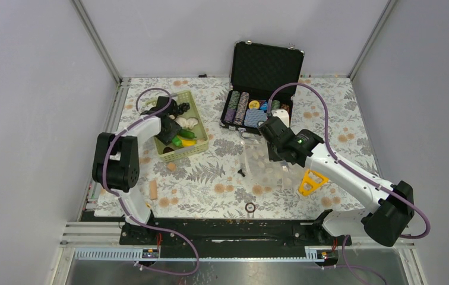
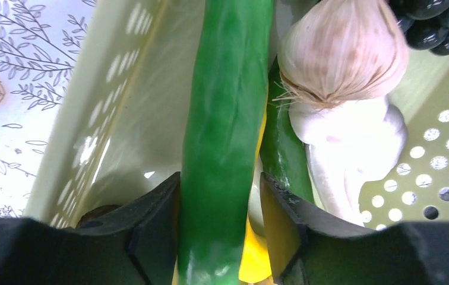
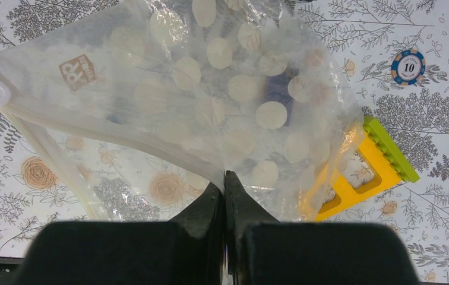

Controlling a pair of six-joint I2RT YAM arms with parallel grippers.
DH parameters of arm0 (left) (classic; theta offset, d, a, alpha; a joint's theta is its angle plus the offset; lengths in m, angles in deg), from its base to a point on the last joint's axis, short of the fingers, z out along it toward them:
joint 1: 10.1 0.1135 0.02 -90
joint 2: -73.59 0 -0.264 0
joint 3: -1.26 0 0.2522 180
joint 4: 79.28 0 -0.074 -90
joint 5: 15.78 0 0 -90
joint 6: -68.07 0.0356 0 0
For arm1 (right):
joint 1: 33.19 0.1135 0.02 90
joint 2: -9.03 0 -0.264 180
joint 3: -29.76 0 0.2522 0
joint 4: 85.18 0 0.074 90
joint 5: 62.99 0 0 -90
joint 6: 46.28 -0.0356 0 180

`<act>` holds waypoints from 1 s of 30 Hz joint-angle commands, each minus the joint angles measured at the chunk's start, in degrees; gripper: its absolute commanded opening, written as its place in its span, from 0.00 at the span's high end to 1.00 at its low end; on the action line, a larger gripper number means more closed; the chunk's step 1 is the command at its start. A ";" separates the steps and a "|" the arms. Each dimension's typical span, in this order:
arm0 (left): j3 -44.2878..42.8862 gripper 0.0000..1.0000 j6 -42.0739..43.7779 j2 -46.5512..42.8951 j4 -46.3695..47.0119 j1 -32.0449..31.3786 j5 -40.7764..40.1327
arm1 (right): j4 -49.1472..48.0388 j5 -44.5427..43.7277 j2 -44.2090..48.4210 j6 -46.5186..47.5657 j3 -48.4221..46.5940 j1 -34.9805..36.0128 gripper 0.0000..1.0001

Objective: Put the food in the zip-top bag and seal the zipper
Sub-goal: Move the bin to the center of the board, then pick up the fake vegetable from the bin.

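Two jobs: my right gripper (image 3: 225,178), pressed together, pinches the dotted zip-top bag (image 3: 210,89) mid-table for loading; my left gripper (image 2: 219,184) straddles a green pepper (image 2: 228,89) in the far-left basket (image 2: 109,119), grip unclear.

Left arm (image 1: 128,138) bent at elbow, reached forward; left gripper (image 2: 219,193) pointed down, jaws set part-way apart, grip not determinable. Right arm (image 1: 353,175) extended toward centre; right gripper (image 3: 225,181) pinched tight on zip-top bag (image 3: 210,89).

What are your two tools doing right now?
Left tool: straddles the green pepper; grip cannot be told.
Right tool: closed on the zip-top bag.
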 commanded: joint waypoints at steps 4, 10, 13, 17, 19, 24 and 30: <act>-4.00 0.44 1.82 -2.20 -1.89 0.51 -2.37 | -1.51 -0.09 1.12 0.64 0.04 -0.40 1.00; -6.62 0.44 2.15 -0.41 -3.63 0.60 -3.41 | -1.42 -0.17 0.88 0.90 0.06 -0.40 1.00; -6.92 0.47 2.13 -0.43 -4.05 0.63 -4.43 | -1.50 -0.32 0.78 0.91 -0.04 -0.43 1.00; -7.34 0.62 2.90 -0.06 -4.07 0.58 -3.61 | -1.53 -0.19 0.39 0.99 -0.39 -0.48 1.00; -7.58 0.70 3.44 0.50 -4.10 0.62 -2.58 | -1.52 0.05 0.35 0.87 -0.40 -0.44 1.00; -6.49 0.88 3.74 -0.33 -4.08 0.59 -1.40 | -1.53 0.56 1.26 0.75 -0.03 -0.40 1.00; -4.43 1.00 6.27 -6.99 -3.35 0.27 1.55 | -1.06 1.99 3.37 0.19 0.28 -0.41 1.00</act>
